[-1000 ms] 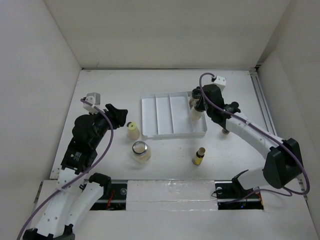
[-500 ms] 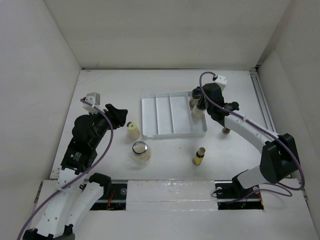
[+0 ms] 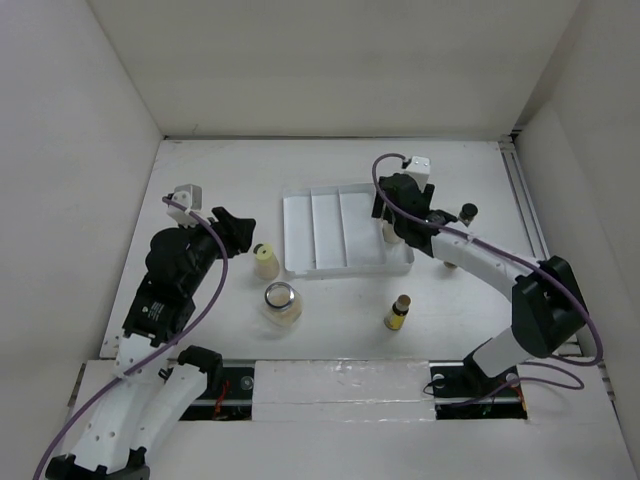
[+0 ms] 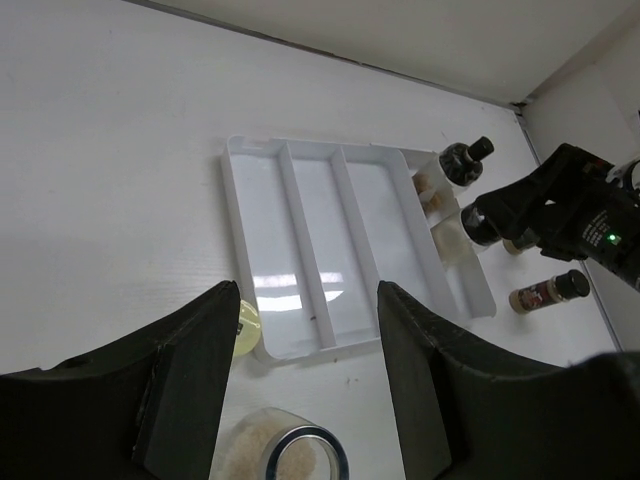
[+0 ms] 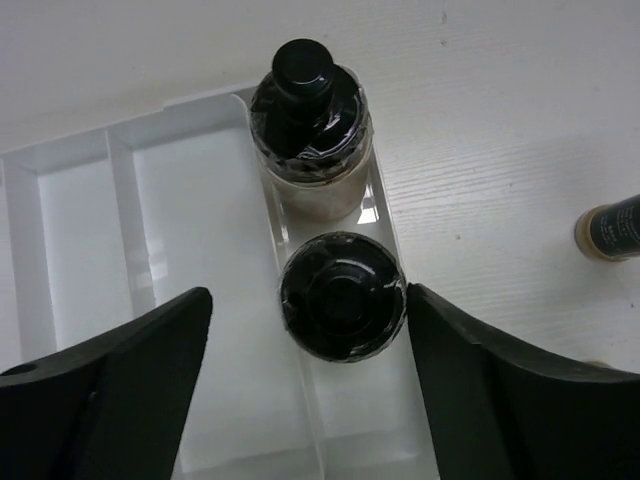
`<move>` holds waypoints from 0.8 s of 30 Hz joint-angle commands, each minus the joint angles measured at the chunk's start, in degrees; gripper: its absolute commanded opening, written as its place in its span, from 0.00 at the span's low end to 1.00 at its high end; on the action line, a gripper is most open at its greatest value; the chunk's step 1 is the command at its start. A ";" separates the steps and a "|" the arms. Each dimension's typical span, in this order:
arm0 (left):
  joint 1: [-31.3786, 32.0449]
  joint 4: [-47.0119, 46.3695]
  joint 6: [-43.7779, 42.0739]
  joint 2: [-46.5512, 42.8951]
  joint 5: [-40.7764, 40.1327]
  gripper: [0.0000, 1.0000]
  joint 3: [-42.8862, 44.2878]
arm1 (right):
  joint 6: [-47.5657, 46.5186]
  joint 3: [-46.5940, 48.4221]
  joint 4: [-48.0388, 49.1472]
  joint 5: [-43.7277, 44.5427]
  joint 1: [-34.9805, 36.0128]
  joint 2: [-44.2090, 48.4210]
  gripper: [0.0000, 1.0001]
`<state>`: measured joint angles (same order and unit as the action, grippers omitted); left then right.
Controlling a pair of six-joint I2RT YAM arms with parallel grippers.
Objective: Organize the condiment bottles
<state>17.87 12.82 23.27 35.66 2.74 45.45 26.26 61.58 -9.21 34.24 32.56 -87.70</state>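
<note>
Two fingers of R gripper (image 5: 310, 297) stand apart either side of a black-capped shaker (image 5: 343, 297), not clamping it. Shaker sits upright in rightmost slot of white tray (image 5: 190, 220), just near of a narrow-capped bottle (image 5: 305, 95) in same slot. Looks like the drop-off step. L gripper (image 4: 310, 290) part-open, empty, hovering left of tray. Not yet in tray: yellow-capped bottle (image 3: 264, 260), silver-lidded jar (image 3: 281, 301), small bottle (image 3: 398, 312), dark one (image 3: 468, 212) at right. Next, prob: lift R straight up w/o clipping caps, then fetch the dark one.

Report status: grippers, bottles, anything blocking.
Right gripper open over black-capped bottle in tray end slot. Left gripper open, empty. Jar, yellow-capped bottle outside tray. No obstruction seen.
</note>
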 commanded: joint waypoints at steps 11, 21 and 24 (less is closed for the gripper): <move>-0.29 0.62 3.97 -1.56 -11.26 0.57 0.95 | -11.76 5.21 7.45 -25.05 13.22 10.63 0.63; -0.29 3.18 8.29 -6.30 -23.48 0.74 2.01 | -15.54 16.81 8.77 -33.11 25.70 -9.66 0.89; -0.29 3.18 8.29 -6.83 -24.19 0.81 2.01 | -16.24 20.67 8.25 -33.10 26.24 -15.56 0.94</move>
<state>17.87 16.69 30.37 29.17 -18.09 45.56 11.88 77.71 -2.42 2.50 58.08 -100.99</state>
